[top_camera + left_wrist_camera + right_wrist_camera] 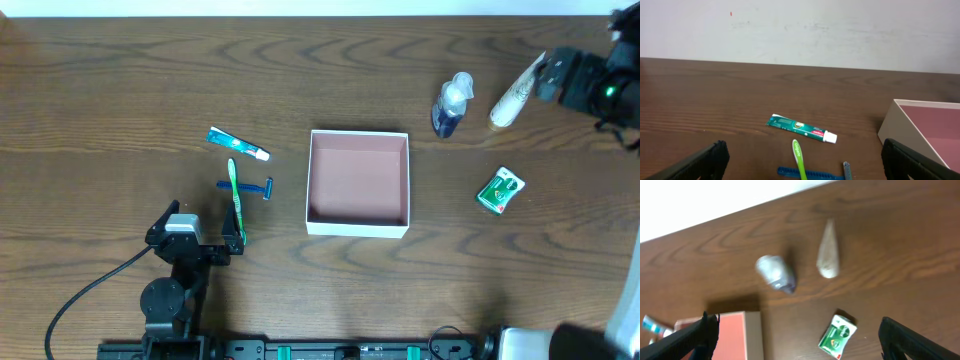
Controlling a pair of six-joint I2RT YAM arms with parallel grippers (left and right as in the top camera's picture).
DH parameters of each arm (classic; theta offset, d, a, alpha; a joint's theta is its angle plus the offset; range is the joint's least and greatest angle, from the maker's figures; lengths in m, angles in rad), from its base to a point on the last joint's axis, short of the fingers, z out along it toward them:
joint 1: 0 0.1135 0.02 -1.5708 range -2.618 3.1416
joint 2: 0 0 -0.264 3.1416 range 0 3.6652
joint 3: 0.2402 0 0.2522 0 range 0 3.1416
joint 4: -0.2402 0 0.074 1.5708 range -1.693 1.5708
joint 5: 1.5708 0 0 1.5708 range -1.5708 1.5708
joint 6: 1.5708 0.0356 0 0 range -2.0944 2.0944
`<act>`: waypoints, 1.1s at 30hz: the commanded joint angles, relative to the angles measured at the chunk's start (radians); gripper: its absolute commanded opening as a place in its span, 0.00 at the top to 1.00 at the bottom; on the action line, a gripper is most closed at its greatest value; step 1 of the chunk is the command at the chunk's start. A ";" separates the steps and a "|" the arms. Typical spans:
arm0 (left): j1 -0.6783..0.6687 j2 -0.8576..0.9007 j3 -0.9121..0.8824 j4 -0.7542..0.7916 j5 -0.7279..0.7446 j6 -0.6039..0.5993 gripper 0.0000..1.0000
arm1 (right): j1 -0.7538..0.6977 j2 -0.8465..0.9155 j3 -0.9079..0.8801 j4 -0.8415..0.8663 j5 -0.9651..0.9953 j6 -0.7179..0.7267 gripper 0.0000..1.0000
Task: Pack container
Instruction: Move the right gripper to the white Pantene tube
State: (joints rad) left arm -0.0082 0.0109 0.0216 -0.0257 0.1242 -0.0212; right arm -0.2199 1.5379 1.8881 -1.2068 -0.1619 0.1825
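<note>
The container (358,228) is a square white-walled box with a pink-brown inside, and it holds nothing. It also shows in the left wrist view (890,125) and the right wrist view (752,330). Left of it lie a toothpaste tube (238,144), a green toothbrush (236,200) and a blue razor (250,187). My left gripper (198,232) is open and empty just short of the toothbrush (799,157). My right gripper (580,80) is open and empty, raised high over the back right (800,340).
Right of the container are a blue spray bottle (452,104), a white tube (515,93) and a green packet (500,190). The right wrist view shows the bottle (775,272), the tube (828,255) and the packet (838,335).
</note>
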 commanded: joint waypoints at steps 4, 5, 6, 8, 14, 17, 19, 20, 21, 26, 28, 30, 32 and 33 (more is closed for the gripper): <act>0.003 -0.005 -0.018 -0.034 0.014 0.013 0.02 | -0.035 0.130 0.035 0.015 0.017 0.072 0.02; 0.003 -0.005 -0.018 -0.034 0.014 0.013 0.02 | -0.035 0.146 0.035 0.024 0.018 0.072 0.03; 0.003 -0.005 -0.018 -0.034 0.014 0.013 0.02 | -0.035 0.159 0.035 0.034 0.029 0.073 0.03; 0.003 -0.005 -0.018 -0.034 0.014 0.013 0.02 | -0.035 0.186 0.035 0.057 0.070 0.092 0.03; 0.003 -0.005 -0.018 -0.034 0.014 0.013 0.02 | -0.035 0.260 0.035 0.138 0.121 0.109 0.05; 0.003 -0.005 -0.018 -0.034 0.014 0.013 0.02 | -0.035 0.300 0.035 0.172 0.121 0.109 0.06; 0.003 -0.005 -0.018 -0.034 0.014 0.013 0.02 | -0.034 0.329 0.035 0.189 0.120 0.109 0.07; 0.003 -0.005 -0.018 -0.034 0.014 0.013 0.02 | -0.034 0.341 0.035 0.195 0.120 0.109 0.07; 0.003 -0.005 -0.018 -0.034 0.014 0.013 0.02 | -0.034 0.354 0.035 0.201 0.119 0.109 0.08; 0.003 -0.005 -0.018 -0.034 0.014 0.013 0.02 | -0.030 0.397 0.034 0.214 0.097 0.109 0.17; 0.003 -0.005 -0.018 -0.034 0.014 0.013 0.02 | -0.023 0.408 0.034 0.220 0.097 0.108 0.20; 0.003 -0.005 -0.018 -0.034 0.014 0.013 0.02 | -0.015 0.412 0.034 0.220 0.098 0.108 0.25; 0.003 -0.005 -0.018 -0.034 0.014 0.013 0.02 | -0.003 0.420 0.033 0.220 0.098 0.108 0.31; 0.003 -0.005 -0.018 -0.034 0.014 0.013 0.02 | 0.002 0.423 0.033 0.220 0.098 0.108 0.34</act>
State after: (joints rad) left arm -0.0082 0.0109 0.0216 -0.0261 0.1242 -0.0212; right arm -0.2398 1.9438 1.9038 -0.9882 -0.0593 0.2844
